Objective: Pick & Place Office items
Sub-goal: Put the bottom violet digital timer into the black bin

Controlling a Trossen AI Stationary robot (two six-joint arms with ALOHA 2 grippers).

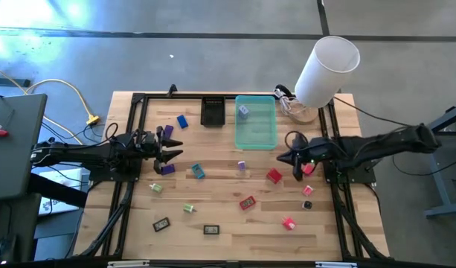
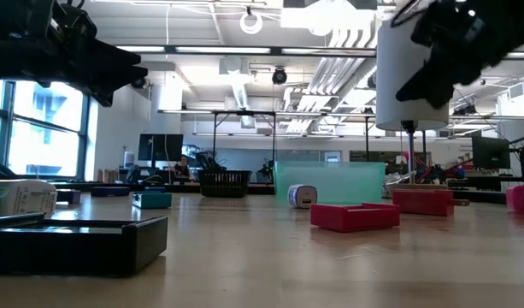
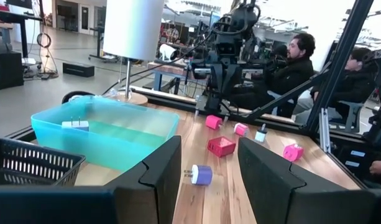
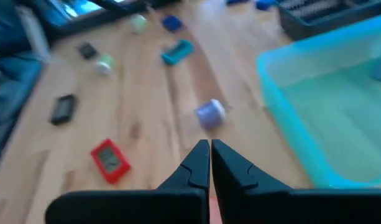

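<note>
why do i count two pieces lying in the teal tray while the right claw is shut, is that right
Not quite: the teal tray holds only one piece, a small whitish one near its far end, as the high view shows. The right claw is indeed shut.

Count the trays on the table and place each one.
2. A translucent teal tray sits at the table's far edge, near the middle, with one small piece inside. A smaller black tray lies directly to its left, also at the far edge.
</note>
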